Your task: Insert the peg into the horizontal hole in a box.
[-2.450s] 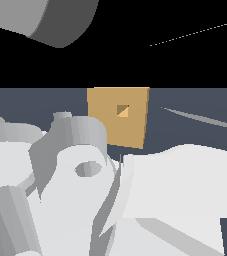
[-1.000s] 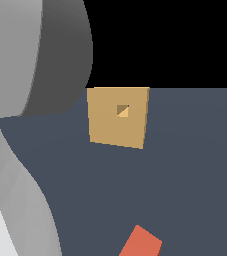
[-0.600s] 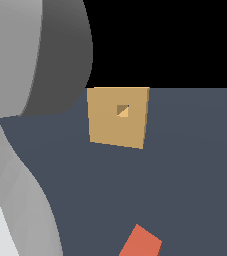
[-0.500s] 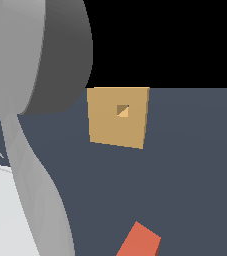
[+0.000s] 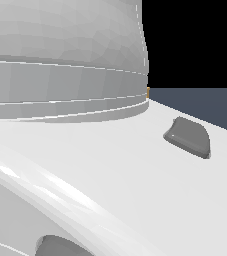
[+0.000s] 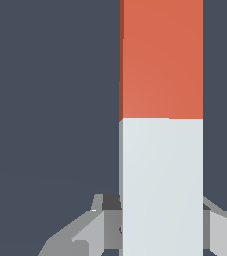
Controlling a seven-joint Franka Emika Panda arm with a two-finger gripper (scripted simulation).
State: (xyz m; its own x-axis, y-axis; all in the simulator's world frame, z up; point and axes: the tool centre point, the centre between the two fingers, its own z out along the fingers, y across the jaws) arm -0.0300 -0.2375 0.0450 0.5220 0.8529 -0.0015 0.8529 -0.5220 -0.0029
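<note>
In the wrist view the peg (image 6: 161, 125) fills the middle, its orange-red part (image 6: 161, 57) farther from the camera and its white part (image 6: 161, 185) nearer. My gripper (image 6: 161, 205) has a finger against each side of the white end, so it looks shut on the peg. In the exterior view my own white arm (image 5: 85, 150) covers almost everything. Only a thin tan sliver of the box (image 5: 148, 92) shows past it. The hole is hidden, and so are the peg and gripper in that view.
A dark blue-grey floor (image 6: 45, 100) lies under the peg, and a strip of it shows at the exterior view's right (image 5: 205, 105). A grey pad (image 5: 187, 136) sits on the arm's casing.
The arm has swung across the exterior camera. It now hides the box face, the hole and the orange-red peg end that showed on the floor earlier.
</note>
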